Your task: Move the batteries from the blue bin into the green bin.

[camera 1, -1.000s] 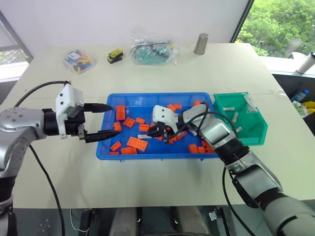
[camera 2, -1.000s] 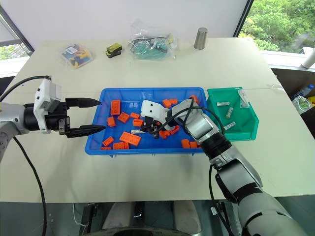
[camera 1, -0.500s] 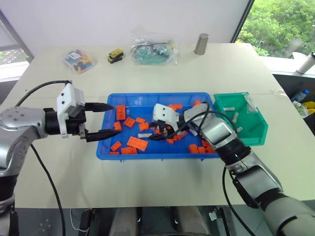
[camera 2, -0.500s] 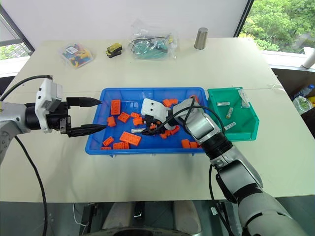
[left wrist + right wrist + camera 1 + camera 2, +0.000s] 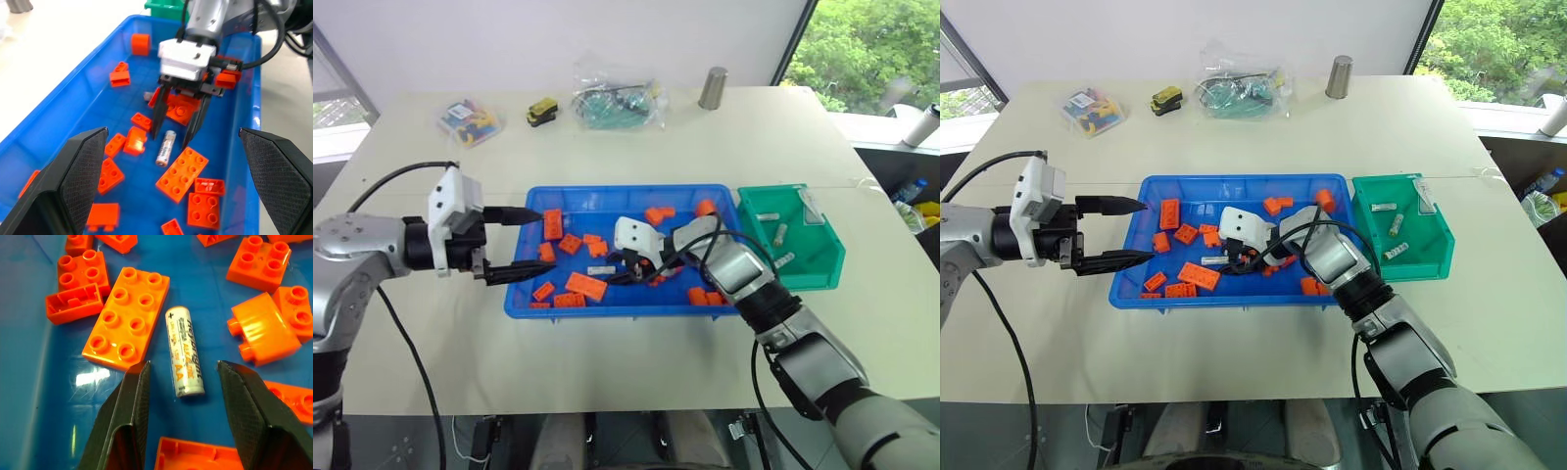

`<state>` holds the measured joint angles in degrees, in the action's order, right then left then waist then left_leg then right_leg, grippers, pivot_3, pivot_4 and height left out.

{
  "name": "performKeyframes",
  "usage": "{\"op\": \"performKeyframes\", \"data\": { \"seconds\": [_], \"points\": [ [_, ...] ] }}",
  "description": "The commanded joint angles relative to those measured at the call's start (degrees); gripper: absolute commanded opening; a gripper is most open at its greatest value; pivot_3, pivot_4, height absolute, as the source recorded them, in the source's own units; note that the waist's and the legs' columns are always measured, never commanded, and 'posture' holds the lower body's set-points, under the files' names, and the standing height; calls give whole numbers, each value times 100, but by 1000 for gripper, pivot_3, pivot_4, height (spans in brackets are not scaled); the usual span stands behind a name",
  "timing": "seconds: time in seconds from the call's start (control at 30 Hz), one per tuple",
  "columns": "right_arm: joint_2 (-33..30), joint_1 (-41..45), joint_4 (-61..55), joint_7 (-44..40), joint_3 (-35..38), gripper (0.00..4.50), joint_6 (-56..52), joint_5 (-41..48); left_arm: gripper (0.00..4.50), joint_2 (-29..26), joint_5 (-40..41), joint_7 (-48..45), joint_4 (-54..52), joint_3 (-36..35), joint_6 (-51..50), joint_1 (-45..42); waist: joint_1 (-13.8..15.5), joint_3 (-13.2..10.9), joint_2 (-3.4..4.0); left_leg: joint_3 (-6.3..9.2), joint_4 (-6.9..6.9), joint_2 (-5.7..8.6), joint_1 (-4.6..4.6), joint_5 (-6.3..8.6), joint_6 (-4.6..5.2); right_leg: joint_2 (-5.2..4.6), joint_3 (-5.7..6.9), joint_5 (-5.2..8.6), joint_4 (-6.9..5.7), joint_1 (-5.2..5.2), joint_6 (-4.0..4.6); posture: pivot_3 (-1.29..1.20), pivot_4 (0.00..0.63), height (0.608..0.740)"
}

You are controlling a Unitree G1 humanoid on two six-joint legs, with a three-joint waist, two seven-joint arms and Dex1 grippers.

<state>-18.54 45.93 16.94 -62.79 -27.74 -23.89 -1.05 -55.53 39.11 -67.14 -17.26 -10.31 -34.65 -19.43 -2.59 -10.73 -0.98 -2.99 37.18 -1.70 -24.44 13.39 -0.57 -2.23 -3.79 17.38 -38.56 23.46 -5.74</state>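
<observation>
Blue bin [image 5: 29, 396]: glossy smooth plastic, light glare on floor. Bricks [image 5: 128, 316]: shiny orange plastic, studded. Battery [image 5: 185, 350]: smooth white printed wrap. Right tool [image 5: 182, 418] fingers [image 5: 131, 421]: matt black, finely textured. Cup [image 5: 712, 87]: brushed metal. Surface [image 5: 607, 362]: matt beige. Green bin [image 5: 822, 264]: plastic.

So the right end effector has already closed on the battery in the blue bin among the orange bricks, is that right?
Not quite. The right end effector is open, its fingers either side of the battery without touching it, as the right wrist view shows. The battery does lie flat on the floor of the blue bin among the orange bricks.
</observation>
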Motion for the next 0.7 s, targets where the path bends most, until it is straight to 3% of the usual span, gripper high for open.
{"op": "performKeyframes", "data": {
  "seconds": [0.03, 0.07, 0.2, 0.37, 0.5, 0.7],
  "points": [
    [58, 29, 122, 1, -75, 383, 29, -113, 4500, -143, 62, -291, -243, 33, 68, 13, 0, 0, 0, 0, 0, 0, 1, 0, 0, 0, 0, 0, 0, -1, 0, 0, 150, 739],
    [64, 39, 89, -9, -54, 64, 11, -98, 4500, -162, 39, -356, -248, 70, 89, 14, 0, 0, 0, 1, 0, 0, 1, 0, 0, 1, 0, 0, 0, -1, 0, 0, 150, 739],
    [66, 60, -335, -51, 176, 83, -453, 141, 4500, -118, -15, -489, -172, 176, 144, -101, 5, 0, 0, 1, 0, -1, 1, 0, 0, 2, 0, 0, 0, -1, 0, 0, 150, 739],
    [-273, 108, -1837, -69, 1035, 83, -1966, 984, 4500, 122, -47, -583, -140, 478, 217, -344, 32, -1, 0, 3, 4, 1, -6, 0, 0, -1, 2, 0, 1, 0, 0, 0, 150, 739],
    [-1019, 238, -2776, 169, 2342, 83, -3439, 1751, 4500, 337, -118, -592, -39, 721, 276, -617, 71, 0, -1, 9, 5, 4, -7, 0, 0, -6, 8, 0, 1, -2, 0, 0, 150, 739],
    [-2830, -472, -2960, 321, 3405, 83, -3713, 1856, 4500, 532, -266, -643, 250, 860, 429, -834, 166, 0, -2, 7, 0, 7, -6, 5, 8, -8, 9, 1, 24, -8, 1, 0, 150, 739]
  ]
}}
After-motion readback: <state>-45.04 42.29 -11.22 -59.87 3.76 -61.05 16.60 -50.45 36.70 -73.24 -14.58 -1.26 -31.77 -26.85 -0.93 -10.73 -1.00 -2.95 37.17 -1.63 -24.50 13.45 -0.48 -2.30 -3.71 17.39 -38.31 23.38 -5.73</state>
